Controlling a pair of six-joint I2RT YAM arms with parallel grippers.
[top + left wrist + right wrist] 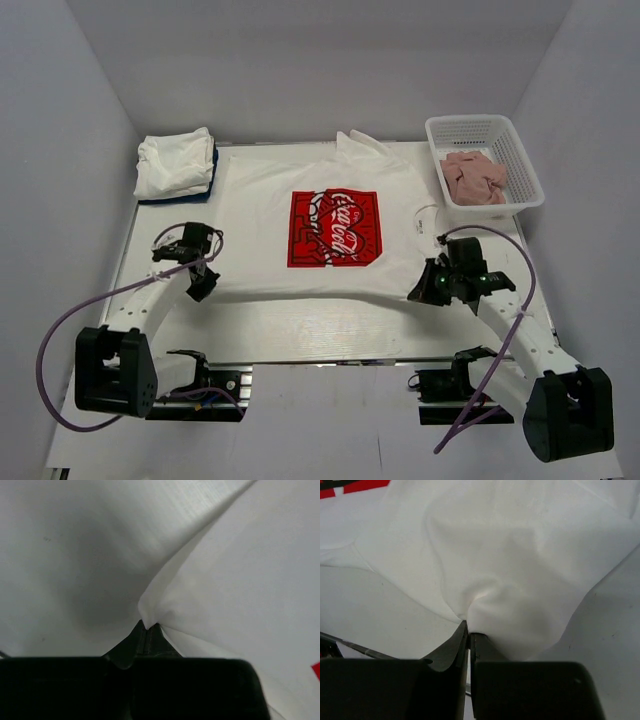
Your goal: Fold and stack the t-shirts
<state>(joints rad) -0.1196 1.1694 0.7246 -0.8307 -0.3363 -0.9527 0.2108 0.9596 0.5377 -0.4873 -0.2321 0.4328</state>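
Note:
A white t-shirt [260, 215] with a red square chest print [335, 228] lies spread flat across the table, collar to the right. My left gripper [203, 283] is shut on its near left corner; the left wrist view shows the white cloth [235, 580] pinched between the closed tips [146, 627]. My right gripper [425, 287] is shut on the near right edge; the right wrist view shows bunched cloth [520, 565] clamped at the tips [469, 628]. A folded white t-shirt [176, 162] sits at the far left corner.
A white plastic basket [520, 150] with pink cloth [473, 177] stands at the back right. The folded bundle rests on something dark blue [210, 170]. Grey walls enclose the table on three sides. Purple cables loop from both arms.

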